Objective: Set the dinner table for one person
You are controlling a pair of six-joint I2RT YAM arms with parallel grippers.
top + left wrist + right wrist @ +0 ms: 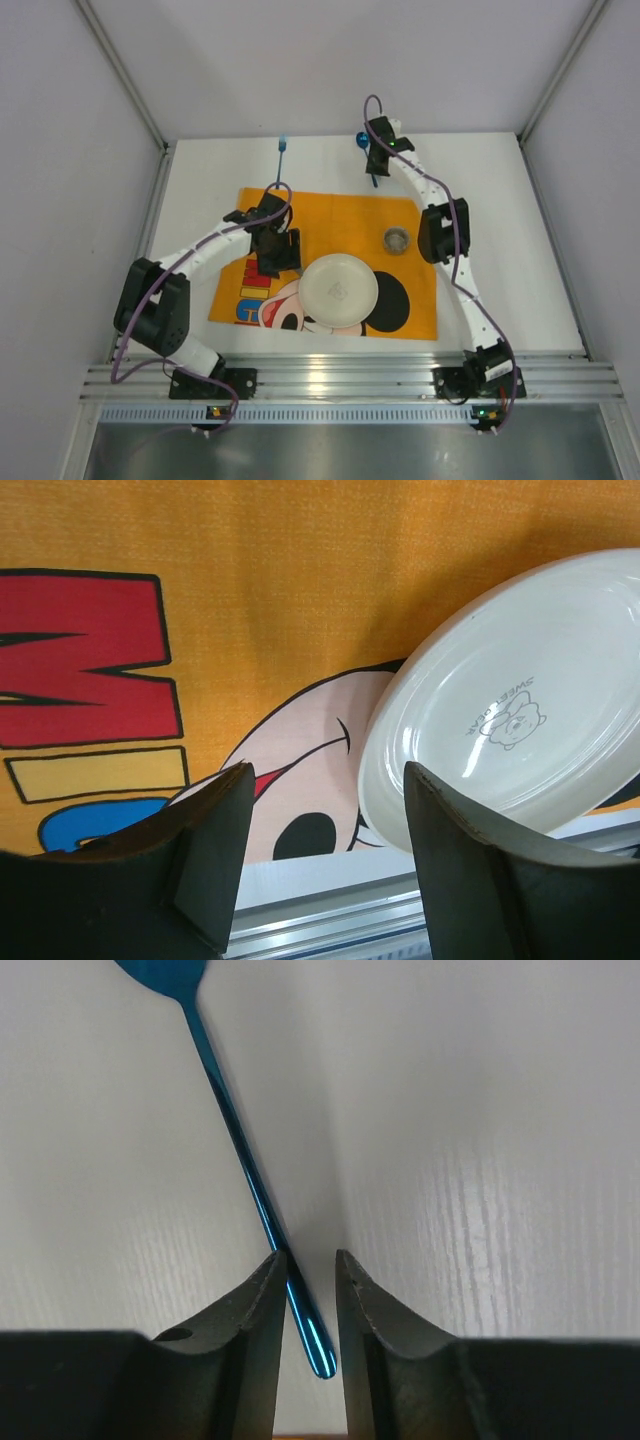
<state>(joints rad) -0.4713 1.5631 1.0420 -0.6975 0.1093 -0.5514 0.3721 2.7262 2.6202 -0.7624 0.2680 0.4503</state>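
"Both busy? Why?"
"My left gripper [328, 770] hangs released beside the round cream plate [338, 290]. My right gripper [309, 1257] straddles the blue metal spoon [235, 1130], far on the matte white surface [500, 200], to fetch it. Clamped? Not yet."

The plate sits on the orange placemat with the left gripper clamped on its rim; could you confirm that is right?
Not quite. The plate sits on the orange placemat, but the left gripper is open beside it, holding nothing. The left wrist view shows this.
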